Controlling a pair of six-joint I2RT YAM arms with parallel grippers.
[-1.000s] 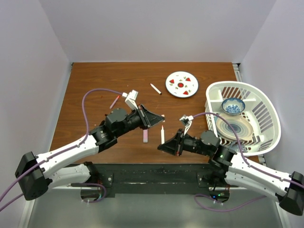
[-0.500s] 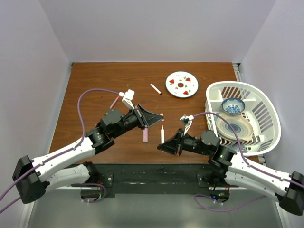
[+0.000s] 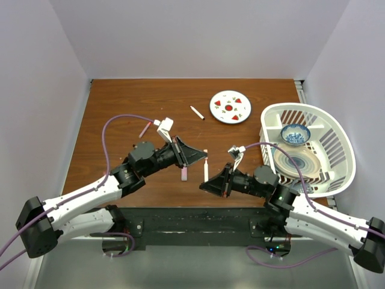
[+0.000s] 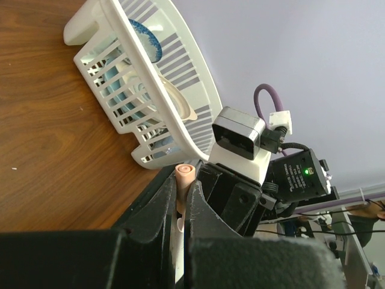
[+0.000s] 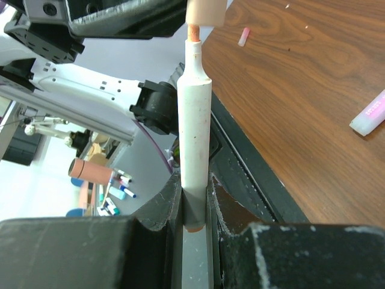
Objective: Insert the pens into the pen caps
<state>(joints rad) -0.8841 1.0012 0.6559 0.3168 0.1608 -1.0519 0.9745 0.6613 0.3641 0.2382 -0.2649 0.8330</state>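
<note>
Cap [image 5: 204, 11] cut off above, meeting pen [image 5: 194, 120] tip.

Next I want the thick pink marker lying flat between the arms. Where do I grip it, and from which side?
Take the pink marker at mid-barrel, coming straight down from above and closing across its width from left and right. It lies flat on the table, long axis running near to far, with bare wood along both long sides.
</note>
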